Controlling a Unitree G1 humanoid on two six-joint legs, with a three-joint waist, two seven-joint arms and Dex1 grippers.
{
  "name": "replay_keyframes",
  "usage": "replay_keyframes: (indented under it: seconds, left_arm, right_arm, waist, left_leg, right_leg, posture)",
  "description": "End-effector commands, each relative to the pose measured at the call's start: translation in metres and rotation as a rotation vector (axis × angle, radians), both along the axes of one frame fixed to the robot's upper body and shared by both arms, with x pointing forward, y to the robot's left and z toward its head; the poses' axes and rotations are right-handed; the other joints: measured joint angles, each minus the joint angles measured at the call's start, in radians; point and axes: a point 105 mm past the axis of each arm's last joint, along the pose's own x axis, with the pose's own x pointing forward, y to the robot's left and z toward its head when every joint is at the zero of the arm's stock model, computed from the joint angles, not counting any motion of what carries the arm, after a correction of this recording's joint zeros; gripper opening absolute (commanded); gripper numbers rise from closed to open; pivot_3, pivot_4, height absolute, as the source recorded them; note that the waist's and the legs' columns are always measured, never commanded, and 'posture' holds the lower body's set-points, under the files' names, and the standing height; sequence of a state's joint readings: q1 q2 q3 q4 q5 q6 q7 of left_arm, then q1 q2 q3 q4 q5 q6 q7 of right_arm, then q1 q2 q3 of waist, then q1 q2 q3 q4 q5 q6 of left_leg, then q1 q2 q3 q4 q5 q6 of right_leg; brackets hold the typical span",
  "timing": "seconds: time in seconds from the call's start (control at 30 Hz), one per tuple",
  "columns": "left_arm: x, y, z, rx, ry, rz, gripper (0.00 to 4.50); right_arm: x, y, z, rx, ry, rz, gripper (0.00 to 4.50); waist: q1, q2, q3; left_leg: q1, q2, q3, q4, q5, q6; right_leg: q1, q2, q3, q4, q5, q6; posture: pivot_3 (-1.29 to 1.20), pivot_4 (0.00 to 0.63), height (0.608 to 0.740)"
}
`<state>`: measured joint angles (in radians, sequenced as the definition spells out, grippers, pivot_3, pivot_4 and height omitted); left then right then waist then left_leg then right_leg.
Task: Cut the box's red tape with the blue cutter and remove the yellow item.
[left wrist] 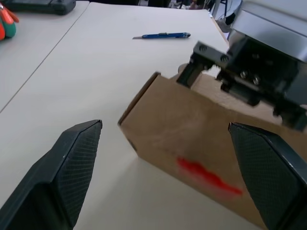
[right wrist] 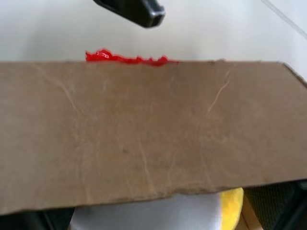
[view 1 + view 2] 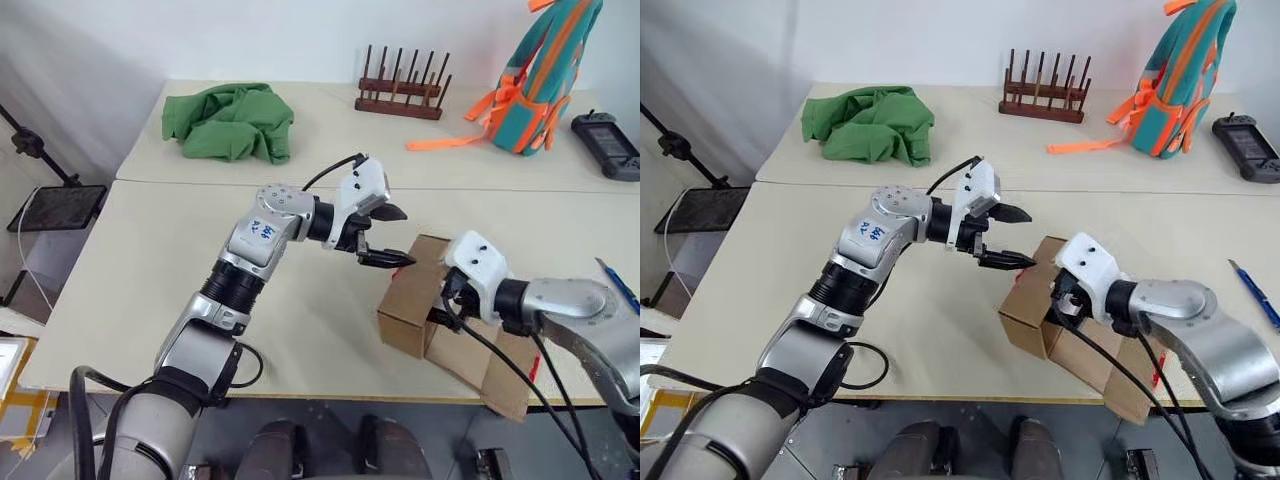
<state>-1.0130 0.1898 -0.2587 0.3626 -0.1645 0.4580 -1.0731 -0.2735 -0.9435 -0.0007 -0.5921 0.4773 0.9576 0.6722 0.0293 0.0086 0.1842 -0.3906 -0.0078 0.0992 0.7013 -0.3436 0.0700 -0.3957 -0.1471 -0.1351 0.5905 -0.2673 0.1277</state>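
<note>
Head views: a green cloth, a wooden peg rack, a teal/orange backpack and a black handheld gadget were seen at the far side of the table, well apart from the work area. The box was found near the table's front edge, w/ a flap hanging toward that edge. The left gripper was held just above the box's far corner, jaws spread wide, nothing between them. The right gripper was pressed at the box's open side, partly hidden by its white housing; it read as spread w/ nothing seen held. The blue cutter was left on the table to the robot's right of the box.

L wrist view: the box was seen between the two black fingertips, apart from both. The red tape was seen as a ragged strip on the box's side. The cutter lay beyond, on bare table.

R wrist view: the cardboard flap blocked most of the view. The yellow item was seen under the flap's near edge, yellow beside white. Torn red tape showed along the far edge.
</note>
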Motion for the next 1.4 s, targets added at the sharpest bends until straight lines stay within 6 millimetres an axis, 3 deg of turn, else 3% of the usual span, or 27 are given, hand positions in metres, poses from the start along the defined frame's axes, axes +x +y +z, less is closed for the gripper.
replay_keyframes:
  seconds: [0.03, 0.37, 0.73, 0.83, 1.07, 1.23, 1.4]
  left_arm:
    - [-0.001, 0.005, 0.012, -0.015, -0.060, -0.011, 4.48]
    - [-0.011, 0.044, 0.020, -0.065, -0.112, -0.160, 4.48]
    - [-0.006, 0.061, 0.020, -0.072, -0.123, -0.178, 4.48]
    - [-0.006, 0.062, 0.020, -0.075, -0.121, -0.181, 4.50]
    - [-0.009, 0.064, 0.020, -0.092, -0.106, -0.193, 4.50]
    - [-0.008, 0.066, 0.025, -0.158, -0.086, -0.170, 4.50]
    - [-0.007, 0.070, 0.027, -0.189, -0.082, -0.142, 4.50]
  right_arm:
    - [-0.016, -0.002, 0.004, -0.035, 0.067, 0.027, 4.50]
    - [-0.026, -0.024, 0.014, -0.062, 0.103, -0.039, 4.50]
    - [-0.035, -0.034, -0.001, -0.097, 0.192, -0.058, 4.50]
    - [-0.035, -0.036, -0.002, -0.089, 0.184, -0.064, 3.93]
    - [-0.038, -0.045, 0.001, -0.073, 0.184, -0.078, 1.49]
    - [-0.057, -0.079, 0.035, -0.017, 0.155, -0.056, 0.02]
    - [-0.072, -0.098, 0.065, 0.041, 0.086, -0.010, 0.02]
  waist:
    - [-0.002, 0.000, 0.000]
    - [-0.005, 0.000, 0.000]
    - [-0.003, 0.000, 0.000]
    - [-0.003, 0.000, 0.000]
    - [-0.001, 0.000, 0.000]
    - [0.004, 0.000, 0.000]
    - [0.003, -0.002, 0.001]
  left_leg:
    - [0.000, 0.000, 0.000, 0.000, 0.000, 0.000]
    - [0.000, 0.000, 0.000, 0.000, 0.000, 0.000]
    - [0.000, 0.000, 0.000, 0.000, 0.000, 0.000]
    - [0.000, 0.000, 0.000, 0.000, 0.000, 0.000]
    - [0.000, 0.000, 0.000, 0.000, 0.000, 0.000]
    - [0.000, -0.001, 0.000, 0.000, 0.000, 0.000]
    - [0.001, -0.001, 0.000, 0.000, 0.000, 0.001]
  right_leg:
    - [0.000, 0.000, 0.000, 0.000, 0.000, 0.000]
    - [0.000, -0.001, 0.000, -0.001, 0.000, 0.000]
    - [0.000, 0.000, 0.000, 0.000, 0.000, 0.000]
    - [0.000, 0.000, 0.000, 0.000, 0.000, 0.000]
    - [0.000, 0.000, 0.000, 0.000, 0.000, 0.000]
    - [0.000, 0.000, 0.000, 0.000, 0.000, 0.000]
    - [0.002, 0.000, 0.001, 0.000, 0.001, 0.001]
  posture:
    - [0.00, 0.150, 0.740]
    - [0.00, 0.150, 0.740]
    - [0.00, 0.150, 0.740]
    - [0.00, 0.150, 0.740]
    - [0.00, 0.150, 0.740]
    - [0.00, 0.150, 0.740]
    - [0.00, 0.150, 0.740]
